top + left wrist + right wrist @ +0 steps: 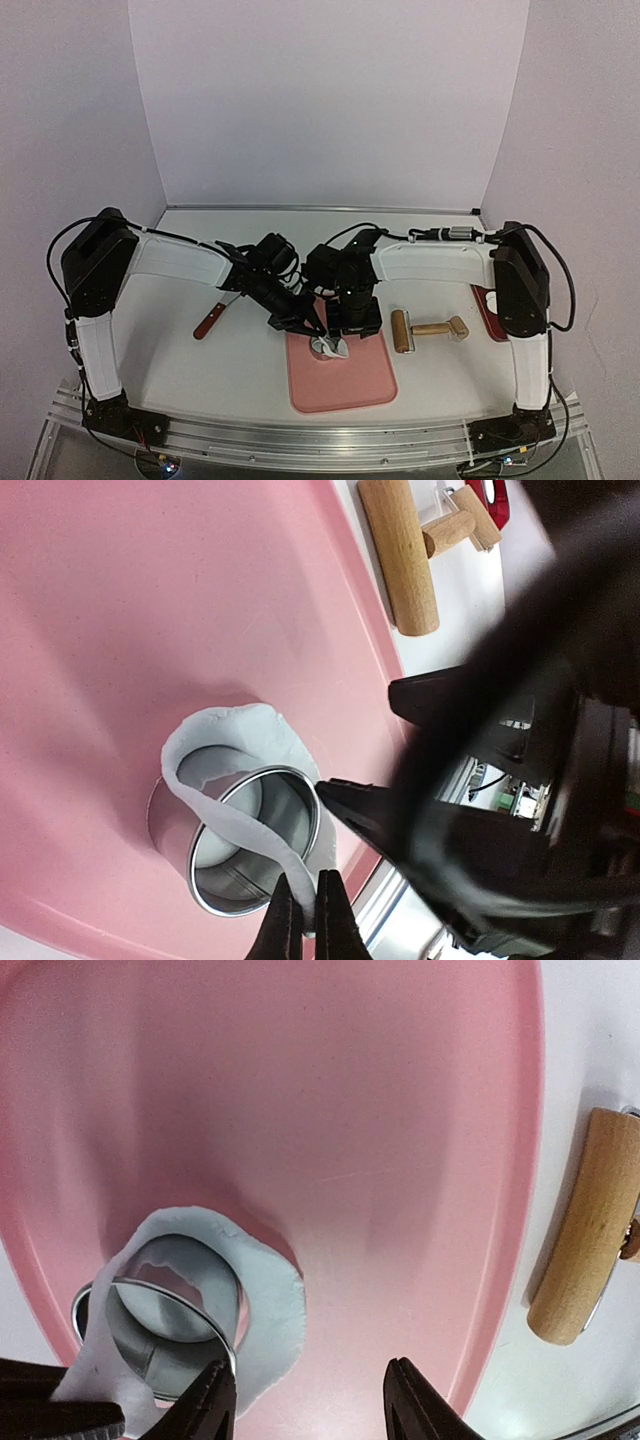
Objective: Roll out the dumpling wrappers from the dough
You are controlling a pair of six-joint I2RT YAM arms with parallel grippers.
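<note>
The dough (235, 735) is a thin ragged white sheet with a round hole, draped around the metal ring cutter (170, 825) on the pink mat (345, 385). My left gripper (308, 880) is shut on a strip of the dough that it holds up across the cutter's mouth. Some white shows at the bottom inside the ring. My right gripper (305, 1365) is open just beside the cutter (160, 1360), its left finger by the rim, with nothing between the fingers. Part of the dough's edge (270, 1300) is lifted off the mat. I see no free dumpling wrappers on the mat.
A wooden rolling pin (430, 330) lies right of the mat. A red-handled tool (215, 318) lies to the left. A red plate (490, 310) with a bit of white on it sits at the far right, mostly hidden behind my right arm.
</note>
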